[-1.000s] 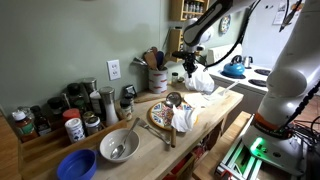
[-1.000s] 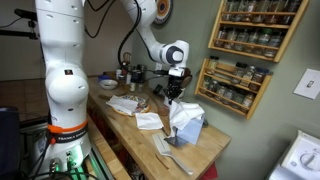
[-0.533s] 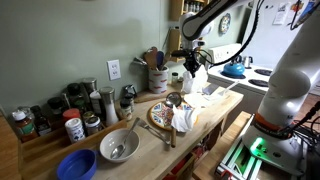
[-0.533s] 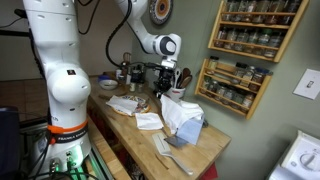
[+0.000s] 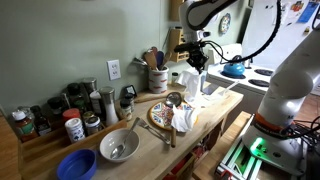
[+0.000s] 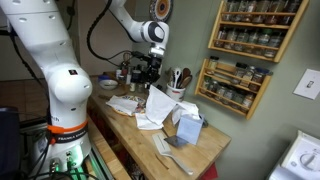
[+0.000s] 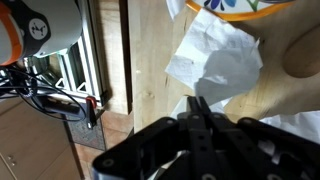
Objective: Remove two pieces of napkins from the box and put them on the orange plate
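Where the light wooden counter meets the green wall, the black Robotiq gripper hangs raised, off to one side of the round, patterned, orange-rimmed plate. Fingers are pinched tight on the top of a white paper napkin. The sheet dangles free below them, clear of the plate. In the wrist view the jaws are pressed together, the sheet spreads beneath, and the plate's orange rim sits at the frame's top edge. A grey-blue napkin box with a white sheet poking up stands just beside the plate. Between the box and the plate, a loose white napkin lies flat on the counter.
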